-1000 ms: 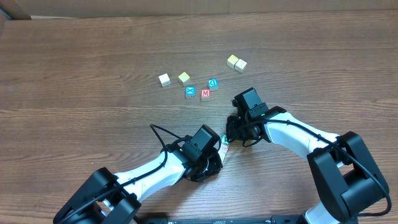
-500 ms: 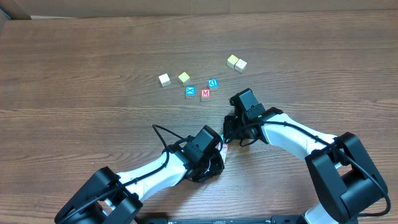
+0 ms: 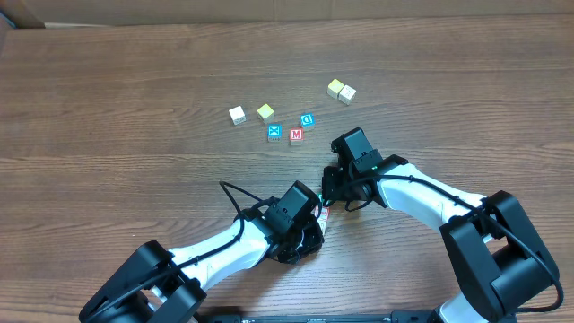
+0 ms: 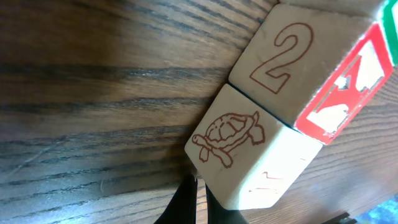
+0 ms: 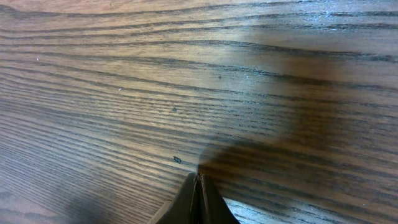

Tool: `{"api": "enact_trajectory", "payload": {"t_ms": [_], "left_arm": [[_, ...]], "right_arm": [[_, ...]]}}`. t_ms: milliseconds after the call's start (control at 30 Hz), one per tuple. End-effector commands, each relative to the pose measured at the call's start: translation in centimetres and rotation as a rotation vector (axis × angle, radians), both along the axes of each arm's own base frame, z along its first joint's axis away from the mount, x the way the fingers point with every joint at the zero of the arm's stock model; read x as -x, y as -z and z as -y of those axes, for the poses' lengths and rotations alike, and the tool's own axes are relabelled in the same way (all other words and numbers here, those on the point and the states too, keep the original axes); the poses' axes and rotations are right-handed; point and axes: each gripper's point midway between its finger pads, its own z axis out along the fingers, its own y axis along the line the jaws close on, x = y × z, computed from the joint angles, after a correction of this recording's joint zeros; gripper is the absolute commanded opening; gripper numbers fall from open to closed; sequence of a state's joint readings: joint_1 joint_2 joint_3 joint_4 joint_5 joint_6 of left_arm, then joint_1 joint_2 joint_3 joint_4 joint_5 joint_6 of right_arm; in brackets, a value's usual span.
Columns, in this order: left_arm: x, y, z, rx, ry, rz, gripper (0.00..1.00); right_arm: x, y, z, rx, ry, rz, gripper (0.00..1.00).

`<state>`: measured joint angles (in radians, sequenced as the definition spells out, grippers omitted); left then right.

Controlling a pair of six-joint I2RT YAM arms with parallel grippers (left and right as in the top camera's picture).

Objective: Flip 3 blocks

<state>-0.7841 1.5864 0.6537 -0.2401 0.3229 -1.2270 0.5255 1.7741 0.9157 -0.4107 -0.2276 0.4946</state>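
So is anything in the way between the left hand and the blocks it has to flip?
Nothing visible does. The left wrist view shows the shut left hand right beside the turtle block, with only table wood next to them. The red Y block sits against the turtle block on its far side.

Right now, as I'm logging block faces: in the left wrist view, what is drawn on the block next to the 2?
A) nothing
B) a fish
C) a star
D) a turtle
D: the lower block, beside the 2 block, bears a red turtle outline.
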Motion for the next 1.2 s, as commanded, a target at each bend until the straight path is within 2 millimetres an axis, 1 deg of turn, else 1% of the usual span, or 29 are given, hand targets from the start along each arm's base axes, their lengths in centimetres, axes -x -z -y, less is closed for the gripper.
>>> {"api": "enact_trajectory", "payload": {"t_ms": [0,267,533,1167], "left_arm": [[-2.17,0.43,-0.45,-0.039,-0.073,0.067,0.04],[-2.18,0.41,-0.41,-0.037,-0.073,0.067,0.04],[-2.37,0.29,-0.23,-0.028,-0.073,0.076,0.04],[-2.52,0.20,-0.09,-0.022,-0.074,0.082,0.04]], "right_arm": [[3.68,0.88,-1.97,-0.047,-0.083,-0.112,0.04],[3.73,0.88,-2.02,-0.047,-0.086,-0.112,0.04],[4.06,0.86,-2.51,-0.048,-0.103,-0.108,0.04],[4.10,0.85,-2.55,-0.048,-0.105,-0.109,0.04]]}}
